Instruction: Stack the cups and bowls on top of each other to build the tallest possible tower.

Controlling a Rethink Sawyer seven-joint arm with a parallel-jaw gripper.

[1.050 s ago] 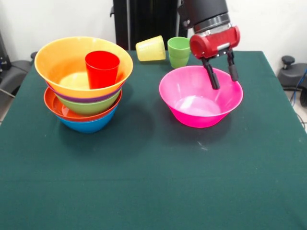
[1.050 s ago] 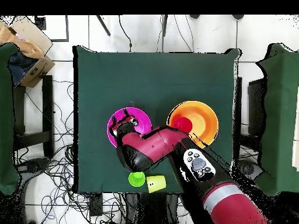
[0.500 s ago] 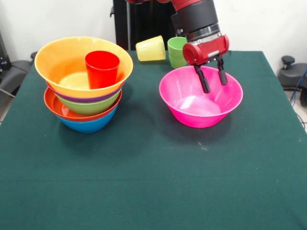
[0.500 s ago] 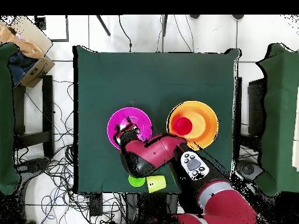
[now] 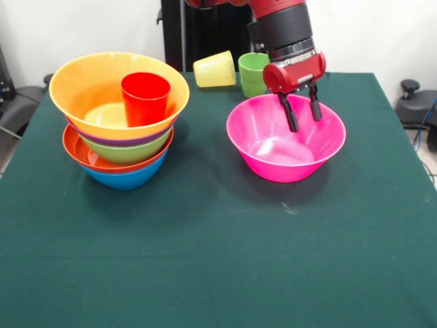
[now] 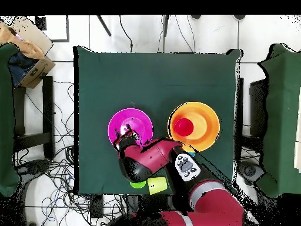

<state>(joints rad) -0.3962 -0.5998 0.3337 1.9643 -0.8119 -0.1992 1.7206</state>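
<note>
Pink bowl (image 5: 286, 139) sits apart from the pile on the green table cloth (image 5: 218, 260), upright and empty. Gripper (image 5: 302, 116) hangs over its far rim, fingers (image 5: 291, 117) spread; one tip seems to dip inside the bowl and the other to sit near the rim line. Whether either touches the plastic, cannot tell. Nothing is pinched.

Judgement: the straddling pose suits a rim grasp. A bowl this wide cannot be spanned, so clamping the thin wall between the fingers is the practical hold.

Tower (image 5: 119, 119) stands well off to one side of the gripper, on the front view's left. Rims show, top to bottom, yellow-orange, purple, green, red-orange, blue. Red cup (image 5: 145, 98) stands upright inside the top bowl. Nested bowls sit low but steady, the widest one on top of smaller ones.

Behind the gripper, toward the table's back edge: yellow cup (image 5: 214, 69) lying on its side, and a green cup (image 5: 253, 74) upright just beside it, partly hidden by the wrist. Both are loose and not yet stacked.

Overhead, the arm (image 6: 154, 160) covers the near edge of the pink bowl (image 6: 130, 123); the gripper is mostly hidden there.

Task stage, as judged: pile well along, with the pink bowl and two cups remaining. Risk: a one-wall grip may let the bowl tilt or swing when lifted.
</note>
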